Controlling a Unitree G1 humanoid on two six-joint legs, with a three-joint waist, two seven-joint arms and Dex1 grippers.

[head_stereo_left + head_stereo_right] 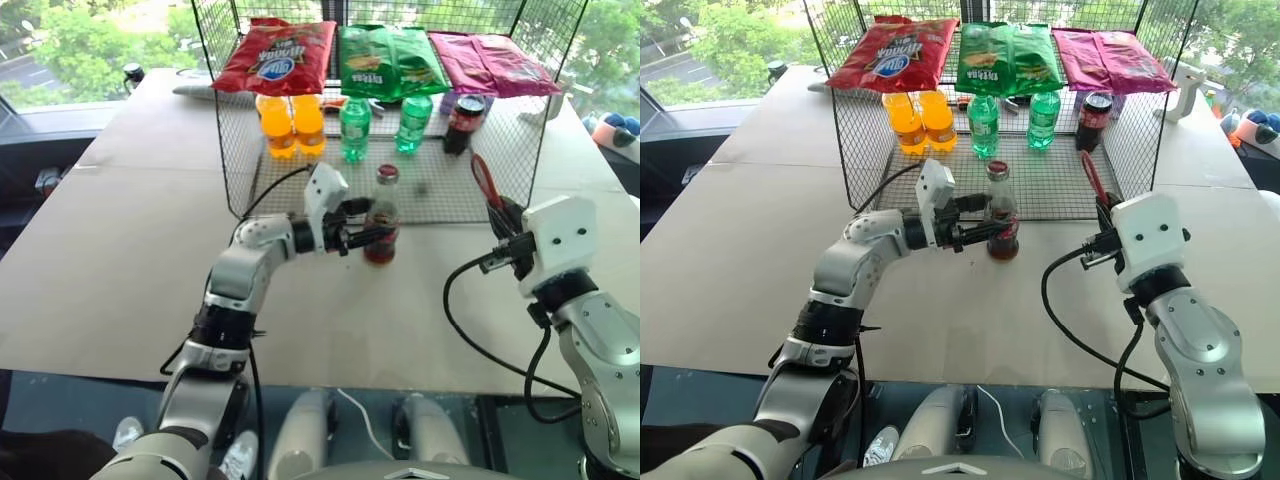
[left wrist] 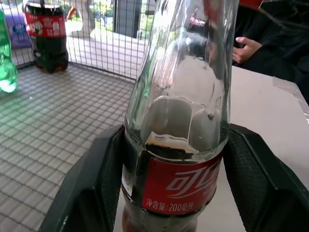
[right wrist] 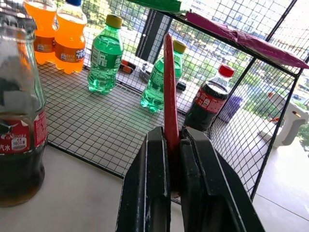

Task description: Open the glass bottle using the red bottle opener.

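- Left gripper (image 1: 372, 235) is clamped on the glass bottle (image 1: 382, 216) at the label band, reaching in level from the side; bottle is held upright off the table (image 1: 120, 250), just in front of the wire rack (image 1: 420, 185).
- Left wrist view, close up: both fingers (image 2: 89, 186) press the bottle's sides at the red label; cola level sits just above the label, neck clear glass above. A person's hand (image 2: 245, 48) shows beyond the table's edge — head views don't give that.
- Right gripper (image 1: 1103, 215) is shut on the red bottle opener (image 1: 1092, 178), held well apart from the bottle, off to its right side; opener sticks up and forward past the fingertips.
- Right wrist view: opener (image 3: 169, 92) seen edge-on, pinched betw. the two black fingers (image 3: 149, 183); glass bottle beside the claw at the view's edge, not touching.
- Head views — bottle's cap is on, red; the left wrist view cuts it off.
- Beyond both claws, in the rack: two orange soda bottles (image 1: 290, 124), two green bottles (image 1: 355, 128), a stubby cola bottle (image 1: 465, 122); chip bags (image 1: 276, 55) lie on top.
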